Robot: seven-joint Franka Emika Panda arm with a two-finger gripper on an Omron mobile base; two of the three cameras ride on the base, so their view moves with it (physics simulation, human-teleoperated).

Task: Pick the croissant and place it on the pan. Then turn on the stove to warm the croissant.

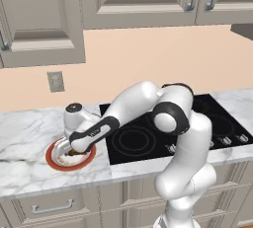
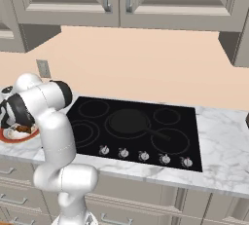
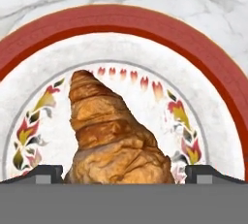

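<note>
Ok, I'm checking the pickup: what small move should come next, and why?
Probably close the jaws on the croissant. In the hand view they stand open with a fingertip on each side of it, and it lies on the plate, not yet in the pan.

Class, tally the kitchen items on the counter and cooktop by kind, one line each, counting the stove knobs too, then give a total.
Croissant: 1
Plate: 1
Pan: 1
Stove knobs: 5
Total: 8
</note>
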